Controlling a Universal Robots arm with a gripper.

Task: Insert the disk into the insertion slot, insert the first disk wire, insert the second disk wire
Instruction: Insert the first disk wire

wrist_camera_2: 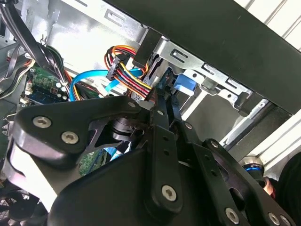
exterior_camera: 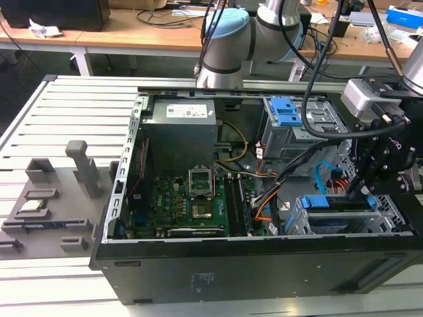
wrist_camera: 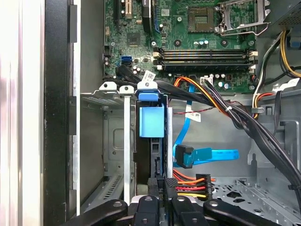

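1 of 3 steps looks done: the disk (wrist_camera: 151,121) sits in the insertion slot (wrist_camera: 126,141). Beside the disk, the gripper (wrist_camera: 163,184), set narrow, pinches the multicoloured wire (wrist_camera: 188,185); the blue wire (wrist_camera: 221,154) lies unplugged.

Beside the insertion slot (wrist_camera: 113,141) the bare grey case panel (wrist_camera: 221,134) leaves some open room, though a blue data cable (wrist_camera: 209,154), a coloured wire bundle (wrist_camera: 190,184) and thick black cables (wrist_camera: 244,125) cross it, and the case's black side wall (wrist_camera: 56,117) closes the slot's far side.
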